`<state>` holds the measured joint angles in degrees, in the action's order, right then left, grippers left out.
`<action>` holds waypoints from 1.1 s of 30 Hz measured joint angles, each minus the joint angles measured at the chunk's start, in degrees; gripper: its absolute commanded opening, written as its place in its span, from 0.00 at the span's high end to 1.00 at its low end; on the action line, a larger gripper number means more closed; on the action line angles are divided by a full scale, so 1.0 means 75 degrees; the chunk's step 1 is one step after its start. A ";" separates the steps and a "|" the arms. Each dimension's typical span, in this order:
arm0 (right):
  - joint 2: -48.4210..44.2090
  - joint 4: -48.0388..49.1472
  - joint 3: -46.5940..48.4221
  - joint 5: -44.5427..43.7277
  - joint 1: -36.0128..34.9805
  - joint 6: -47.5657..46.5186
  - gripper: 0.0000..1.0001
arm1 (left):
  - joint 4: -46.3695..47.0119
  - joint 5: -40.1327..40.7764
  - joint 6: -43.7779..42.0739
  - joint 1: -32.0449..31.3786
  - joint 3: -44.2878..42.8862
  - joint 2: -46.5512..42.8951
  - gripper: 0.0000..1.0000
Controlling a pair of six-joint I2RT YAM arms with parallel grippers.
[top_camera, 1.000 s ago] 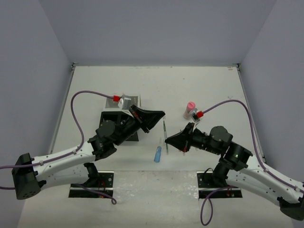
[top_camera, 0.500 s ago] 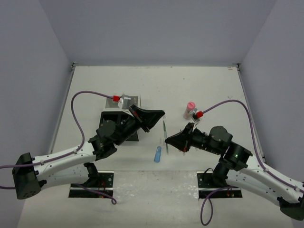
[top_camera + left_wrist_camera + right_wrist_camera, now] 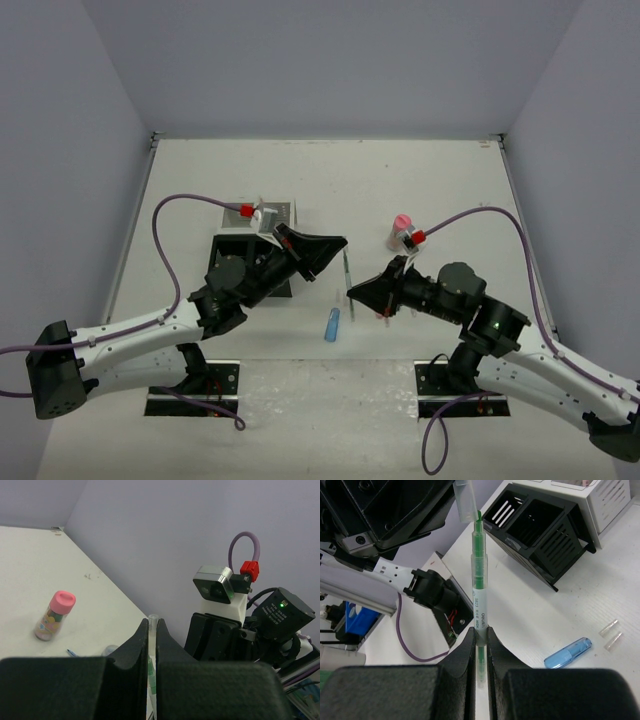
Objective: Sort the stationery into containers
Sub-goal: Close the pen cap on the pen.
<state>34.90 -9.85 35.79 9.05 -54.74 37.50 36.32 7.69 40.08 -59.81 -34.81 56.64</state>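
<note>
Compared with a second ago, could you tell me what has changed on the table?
Hardly anything: the right arm edged slightly toward the left arm, which barely shifted. Left jaws stay shut on the clear cap of the green pen, right jaws on its barrel. The blue capsule, pink-capped bottle and organiser have not moved.

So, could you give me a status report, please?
Right claw shut on slim green pen. Left claw shut on its clear cap. Nothing blocking black slotted organiser.

Green pen (image 3: pixel 479 595) with translucent cap (image 3: pixel 464 502); blue capsule-shaped piece (image 3: pixel 568 652); black slotted compartments (image 3: pixel 540 530); white slotted compartments (image 3: pixel 607 497); pink-capped bottle (image 3: pixel 55 615); off-white table (image 3: pixel 440 190).
</note>
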 measured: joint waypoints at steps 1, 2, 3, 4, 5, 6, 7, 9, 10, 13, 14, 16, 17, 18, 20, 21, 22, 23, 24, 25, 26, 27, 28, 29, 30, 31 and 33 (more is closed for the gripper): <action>0.0004 0.0000 0.0000 -0.0009 0.0000 0.0000 1.00 | 0.0000 0.0002 0.0002 0.0000 0.0000 0.0000 1.00; 0.0015 0.0000 0.0002 -0.0012 0.0000 0.0000 1.00 | 0.0002 0.0002 0.0001 0.0000 0.0000 0.0000 1.00; 0.0028 0.0000 0.0003 -0.0013 0.0000 0.0000 1.00 | 0.0003 0.0003 0.0000 0.0000 0.0000 0.0000 1.00; 0.0042 0.0000 0.0003 -0.0013 0.0000 0.0000 1.00 | 0.0003 0.0005 0.0000 0.0000 0.0000 0.0000 1.00; 0.0045 0.0000 0.0003 -0.0013 0.0000 0.0000 1.00 | 0.0003 0.0005 0.0000 0.0000 0.0000 0.0000 1.00; 0.0046 0.0000 0.0003 -0.0013 0.0000 0.0000 1.00 | 0.0001 0.0007 0.0000 0.0000 0.0000 0.0000 1.00; 0.0046 -0.0001 0.0003 -0.0013 0.0000 0.0000 1.00 | 0.0001 0.0011 -0.0002 0.0000 0.0000 0.0000 1.00; 0.0040 0.0000 0.0003 -0.0013 0.0000 0.0000 1.00 | 0.0000 0.0035 0.0000 0.0000 0.0000 0.0000 1.00; 0.0040 0.0000 0.0003 -0.0012 0.0000 0.0000 1.00 | 0.0001 0.0053 -0.0002 0.0000 0.0000 0.0000 1.00; 0.0046 0.0000 0.0003 -0.0006 0.0000 0.0003 1.00 | -0.0003 0.0122 -0.0007 0.0000 0.0000 -0.0001 1.00; 0.0046 0.0000 0.0003 -0.0001 0.0000 0.0003 1.00 | -0.0004 0.0152 -0.0010 0.0000 0.0000 -0.0003 1.00; 0.0047 0.0000 0.0003 0.0016 0.0000 0.0004 1.00 | -0.0006 0.0214 -0.0016 0.0000 0.0000 -0.0003 1.00; 0.0046 0.0000 0.0003 0.0030 0.0000 0.0006 1.00 | -0.0007 0.0239 -0.0019 0.0000 0.0000 -0.0003 1.00; 0.0046 0.0002 0.0003 0.0056 0.0000 0.0006 1.00 | -0.0010 0.0259 -0.0024 0.0000 0.0000 -0.0003 1.00; 0.0046 0.0003 0.0003 0.0111 0.0000 0.0006 1.00 | -0.0012 0.0302 -0.0027 0.0000 0.0000 -0.0003 1.00; 0.0046 0.0003 0.0003 0.0119 0.0000 0.0006 1.00 | -0.0012 0.0321 -0.0028 0.0000 0.0000 -0.0003 1.00; 0.0046 0.0003 0.0003 0.0126 0.0000 0.0006 1.00 | -0.0012 0.0341 -0.0029 0.0000 0.0000 -0.0003 1.00; 0.0046 0.0003 0.0003 0.0133 0.0000 0.0006 1.00 | -0.0012 0.0360 -0.0030 0.0000 0.0000 -0.0003 1.00; 0.0049 0.0000 0.0003 0.0133 0.0000 0.0006 1.00 | -0.0015 0.0374 -0.0030 0.0000 0.0000 -0.0003 1.00; 0.0047 0.0000 0.0003 0.0135 0.0000 0.0006 1.00 | -0.0018 0.0386 -0.0030 0.0000 0.0000 -0.0005 1.00; 0.0046 0.0000 0.0003 0.0136 0.0000 0.0006 1.00 | -0.0023 0.0396 -0.0030 0.0000 0.0000 -0.0006 1.00; 0.0046 0.0000 0.0003 0.0136 0.0000 0.0006 1.00 | -0.0030 0.0402 -0.0030 0.0000 0.0000 -0.0006 1.00; 0.0046 0.0000 0.0003 0.0136 0.0000 0.0006 1.00 | -0.0035 0.0402 -0.0030 0.0000 0.0000 -0.0006 1.00; 0.0046 0.0000 0.0003 0.0136 0.0000 0.0006 1.00 | -0.0040 0.0402 -0.0030 0.0000 0.0000 -0.0006 1.00; 0.0046 0.0000 0.0003 0.0134 0.0000 0.0006 1.00 | -0.0042 0.0402 -0.0028 0.0000 0.0000 -0.0006 1.00; 0.0046 -0.0001 0.0003 0.0132 0.0000 0.0006 1.00 | -0.0044 0.0402 -0.0027 0.0000 0.0000 -0.0005 1.00; 0.0046 -0.0010 0.0010 0.0126 0.0000 0.0006 1.00 | -0.0044 0.0398 -0.0024 0.0000 0.0000 -0.0003 1.00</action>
<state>35.24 -9.92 35.87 9.99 -54.74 37.54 35.99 10.67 39.90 -59.81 -34.81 56.62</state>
